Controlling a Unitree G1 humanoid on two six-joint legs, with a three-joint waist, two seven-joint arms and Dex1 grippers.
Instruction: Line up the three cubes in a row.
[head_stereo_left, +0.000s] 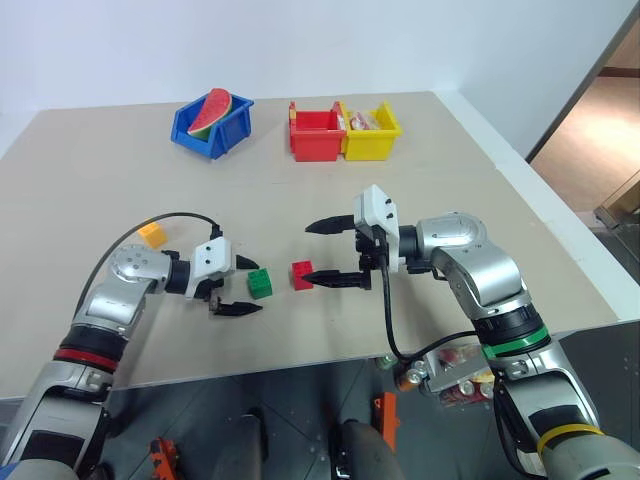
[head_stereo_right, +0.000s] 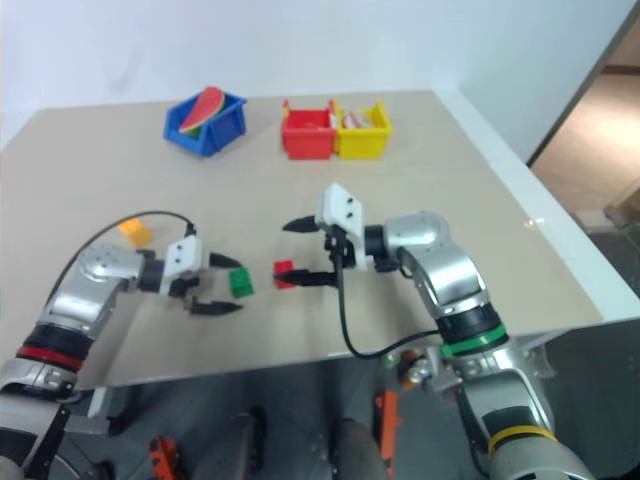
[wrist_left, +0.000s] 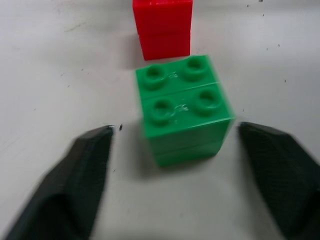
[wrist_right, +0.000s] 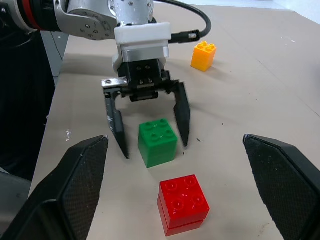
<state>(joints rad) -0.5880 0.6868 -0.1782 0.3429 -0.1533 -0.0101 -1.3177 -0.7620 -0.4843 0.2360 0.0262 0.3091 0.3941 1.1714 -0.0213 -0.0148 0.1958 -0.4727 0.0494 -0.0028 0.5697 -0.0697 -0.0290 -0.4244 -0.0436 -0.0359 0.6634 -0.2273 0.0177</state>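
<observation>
STEP: green studded plastic cube (wrist_right: 158, 142) is set down beside red studded plastic cube (wrist_right: 183, 204), apart | LEFT: left gripper (wrist_right: 148, 131) is spread wide, nothing held, green between jaws untouched; best backed straight off | RIGHT: right gripper (head_stereo_left: 333, 253) wide, empty, red near lower jaw | REMAINING: orange-yellow studded cube (wrist_right: 203, 55) well behind left jaws | AXIS: none, studs up, row toward right jaws

beige table (head_stereo_left: 480, 200), blue bin (head_stereo_left: 212, 127) with watermelon slice (head_stereo_left: 212, 112), red bin (head_stereo_left: 315, 134), yellow bin (head_stereo_left: 372, 134)

Green cube (wrist_right: 158, 142), red cube (wrist_right: 183, 204), orange-yellow cube (wrist_right: 203, 55) on a beige table (head_stereo_left: 450, 170); blue bin (head_stereo_left: 212, 124), red bin (head_stereo_left: 314, 133), yellow bin (head_stereo_left: 372, 134).
</observation>
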